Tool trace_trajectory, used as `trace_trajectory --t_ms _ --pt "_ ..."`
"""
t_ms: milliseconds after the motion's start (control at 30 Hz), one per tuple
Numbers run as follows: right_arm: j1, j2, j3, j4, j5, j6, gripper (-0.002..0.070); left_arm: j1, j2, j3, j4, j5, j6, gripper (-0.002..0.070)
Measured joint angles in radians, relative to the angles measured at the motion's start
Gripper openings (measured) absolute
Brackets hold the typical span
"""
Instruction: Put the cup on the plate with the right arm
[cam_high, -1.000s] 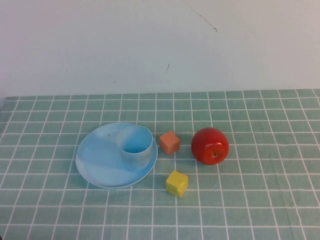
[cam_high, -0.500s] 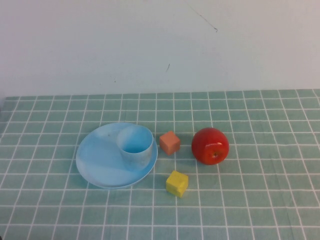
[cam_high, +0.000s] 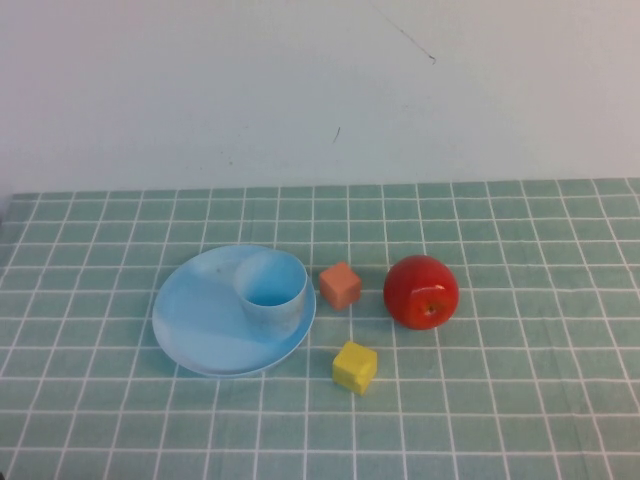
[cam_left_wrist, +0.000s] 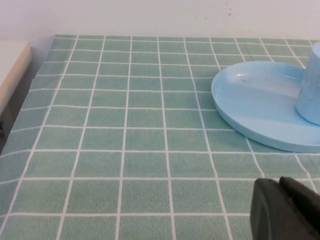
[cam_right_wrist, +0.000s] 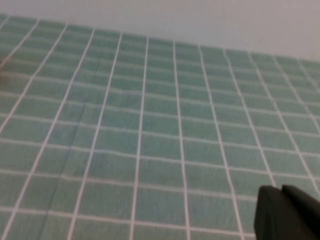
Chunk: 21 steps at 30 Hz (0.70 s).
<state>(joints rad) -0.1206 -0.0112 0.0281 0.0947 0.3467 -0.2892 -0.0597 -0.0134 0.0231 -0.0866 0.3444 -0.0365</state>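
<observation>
The small light blue plastic tumbler, the cup (cam_high: 271, 291), stands upright on the round, shallow light blue plastic plate (cam_high: 200, 320), set toward the plate's right side with its open mouth facing up. It is handleless and tapers slightly, its rim a paler ring around a deeper blue inside. The cup and plate share nearly the same colour, so the cup's wall blends into the plate's surface where they meet. The plate has a raised rim and lies flat on the green tablecloth with a white grid (cam_high: 520, 400).

Just right of the plate sits a small orange cube (cam_high: 340, 285), apart from the rim. A glossy red apple (cam_high: 421, 291) rests further right, near the cube but not touching it. A small yellow cube (cam_high: 354, 367) lies nearer the robot, between the plate's edge and the apple.

In the left wrist view the plate (cam_left_wrist: 250, 100) and part of the cup (cam_left_wrist: 311, 85) show, with the left gripper (cam_left_wrist: 285, 210) a dark shape low over the cloth, well apart from the plate. The right gripper (cam_right_wrist: 287, 212) appears likewise over bare cloth (cam_right_wrist: 150, 125). Neither gripper holds anything that can be seen, and both are closed.
</observation>
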Motion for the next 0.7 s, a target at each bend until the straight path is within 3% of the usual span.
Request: trace_trajectory --t_ms 700 --pt "0.000 0.000 0.001 0.015 0.027 0.005 -0.0002 0.000 0.000 0.000 0.000 0.000 -0.002 -0.0003"
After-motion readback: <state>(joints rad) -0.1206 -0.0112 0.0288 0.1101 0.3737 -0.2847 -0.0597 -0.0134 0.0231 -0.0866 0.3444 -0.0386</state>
